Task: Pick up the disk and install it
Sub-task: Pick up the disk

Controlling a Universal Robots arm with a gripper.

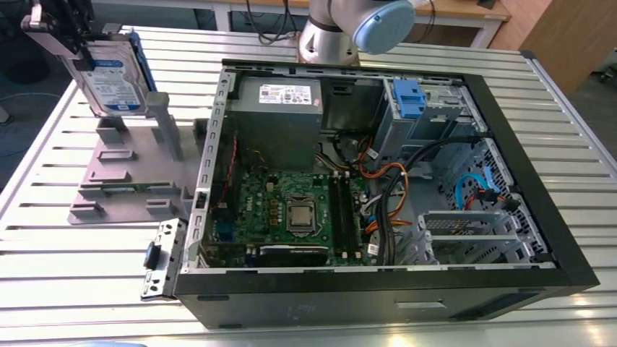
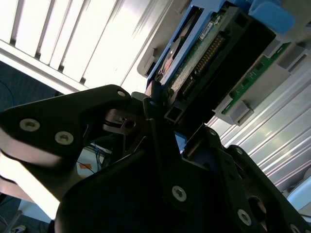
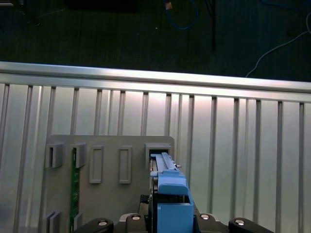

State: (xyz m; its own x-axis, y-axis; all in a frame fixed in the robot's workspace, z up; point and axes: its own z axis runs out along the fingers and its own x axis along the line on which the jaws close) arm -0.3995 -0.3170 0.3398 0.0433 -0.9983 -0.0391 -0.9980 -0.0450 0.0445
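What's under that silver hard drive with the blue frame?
Under the silver, blue-framed hard drive sits a grey plastic rack with upright posts, on the slatted metal table. The drive covers the part of the rack straight below it.

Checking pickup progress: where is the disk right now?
At the exterior view's upper left, the disk is held upright by the tool over the grey rack beside the open computer case.

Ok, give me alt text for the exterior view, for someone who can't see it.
The gripper grips the disk upright over a grey rack at the exterior view's left. Beside it on the slatted table, an open computer case shows its motherboard.
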